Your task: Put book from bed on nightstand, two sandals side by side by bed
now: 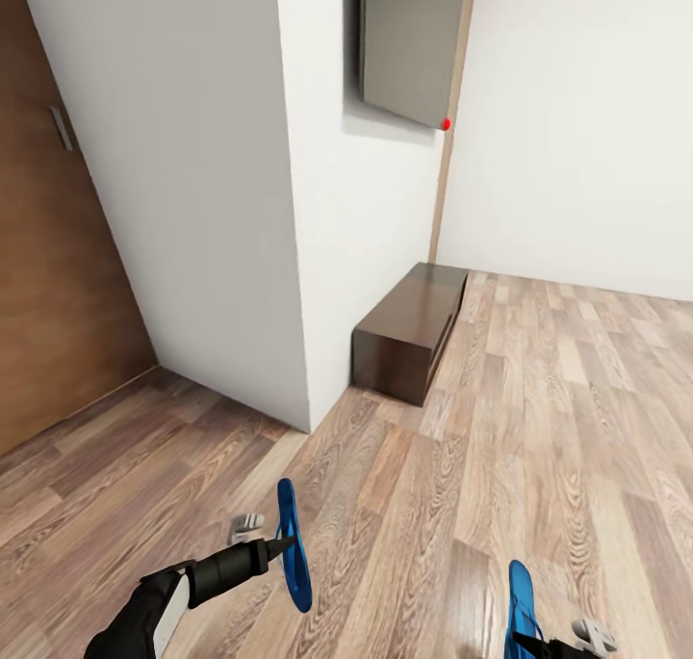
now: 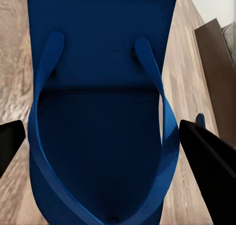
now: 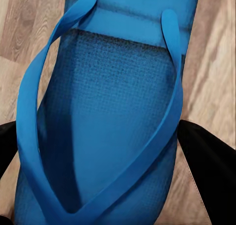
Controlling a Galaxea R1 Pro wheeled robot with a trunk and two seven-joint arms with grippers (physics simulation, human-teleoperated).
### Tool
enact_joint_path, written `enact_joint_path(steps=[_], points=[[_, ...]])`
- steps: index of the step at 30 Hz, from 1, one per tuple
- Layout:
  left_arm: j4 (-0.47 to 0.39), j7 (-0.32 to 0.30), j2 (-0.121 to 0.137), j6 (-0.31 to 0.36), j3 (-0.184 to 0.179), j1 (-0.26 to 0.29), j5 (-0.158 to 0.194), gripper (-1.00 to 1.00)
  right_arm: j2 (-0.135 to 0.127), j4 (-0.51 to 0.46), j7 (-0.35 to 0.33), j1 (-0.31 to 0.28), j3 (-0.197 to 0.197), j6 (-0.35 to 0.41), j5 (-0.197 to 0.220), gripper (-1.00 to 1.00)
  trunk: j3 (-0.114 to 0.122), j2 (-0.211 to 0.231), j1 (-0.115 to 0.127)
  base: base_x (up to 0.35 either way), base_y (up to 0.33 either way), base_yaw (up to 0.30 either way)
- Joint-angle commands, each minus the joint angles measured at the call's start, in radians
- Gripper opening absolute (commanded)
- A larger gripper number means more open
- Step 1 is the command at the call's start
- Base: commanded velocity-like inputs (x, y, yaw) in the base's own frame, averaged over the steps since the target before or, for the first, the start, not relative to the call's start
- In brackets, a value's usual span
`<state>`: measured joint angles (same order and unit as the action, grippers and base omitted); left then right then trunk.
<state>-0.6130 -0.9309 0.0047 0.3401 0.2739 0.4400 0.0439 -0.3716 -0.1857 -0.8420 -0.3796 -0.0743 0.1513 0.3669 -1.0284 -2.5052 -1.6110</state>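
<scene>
Sandals: two bright blue flip-flops, each carried in the air above the wood-plank floor (image 1: 539,418), one in each gripper. The left sandal (image 1: 293,546) is held on edge, a thin curved blade of blue seen from the head camera, with the left gripper (image 1: 279,546) clamped on it at the end of a black, cylindrical forearm. In the left wrist view this sandal (image 2: 103,136) shows a flat sole with a fine dotted grain and a smooth thong strap (image 2: 167,131) looping from two anchor points down to a single toe post; the black fingers (image 2: 209,161) sit at either edge of the sole, closed against it. The right sandal (image 1: 521,606) hangs low at the head view's lower edge, gripped by the right gripper (image 1: 541,646), of which little shows. In the right wrist view that sandal (image 3: 113,136) has the same pebbled sole and glossy strap (image 3: 29,116), with dark fingers (image 3: 211,166) pressed to both sides.

The floor is brown planking with a strong grain. A white wall corner (image 1: 298,255) juts forward; against it stands a long, plain dark-brown cabinet (image 1: 409,332), box-shaped with a glossy top. A brown wooden door (image 1: 48,284) is at far left. A grey panel (image 1: 409,43) is on the wall above the cabinet.
</scene>
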Motion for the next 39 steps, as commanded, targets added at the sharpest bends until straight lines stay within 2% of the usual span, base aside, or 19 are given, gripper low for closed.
enact_joint_path(steps=[1, 12, 17, 19, 24, 33, 39], points=[[-0.001, -0.003, 0.0, 0.01, 0.002, 0.0, 0.005, -1.0, 0.0, 0.0, -0.005, -0.001, -0.009, 0.011, 0.001, -1.0, -0.001, 0.0, 0.0, 0.0, 0.0, -0.3], [0.0, -0.003, 0.0, -0.004, -0.001, -0.007, 0.002, -1.0, 0.0, 0.0, -0.009, -0.001, -0.009, 0.012, 0.001, -1.0, -0.001, 0.0, 0.0, 0.0, 0.0, -0.296], [0.006, -0.002, 0.013, -0.043, -0.001, -0.015, -0.002, -1.0, 0.0, 0.0, -0.011, -0.001, -0.008, 0.013, -0.006, -1.0, -0.001, 0.0, 0.0, 0.0, 0.0, -0.287], [0.046, -0.002, 0.022, -0.064, -0.001, -0.017, -0.003, -1.0, 0.001, 0.001, -0.012, -0.001, -0.007, 0.013, -0.007, -1.0, -0.001, 0.0, 0.0, 0.0, 0.0, -0.282], [0.122, -0.002, 0.028, -0.17, -0.001, -0.018, -0.004, -1.0, 0.002, 0.002, -0.013, -0.001, -0.002, 0.014, -0.008, -1.0, -0.001, 0.0, 0.0, 0.0, 0.0, -0.28], [0.135, 0.004, 0.028, -0.197, -0.001, -0.018, -0.003, -1.0, 0.002, 0.002, -0.016, -0.001, 0.002, 0.015, -0.011, -1.0, -0.001, 0.0, 0.0, 0.0, 0.0, -0.278], [0.136, 0.052, 0.025, -0.197, -0.001, -0.018, -0.002, -1.0, 0.002, 0.002, -0.101, -0.001, 0.001, 0.014, -0.012, -1.0, -0.001, 0.0, 0.0, 0.0, 0.0, -0.278]])
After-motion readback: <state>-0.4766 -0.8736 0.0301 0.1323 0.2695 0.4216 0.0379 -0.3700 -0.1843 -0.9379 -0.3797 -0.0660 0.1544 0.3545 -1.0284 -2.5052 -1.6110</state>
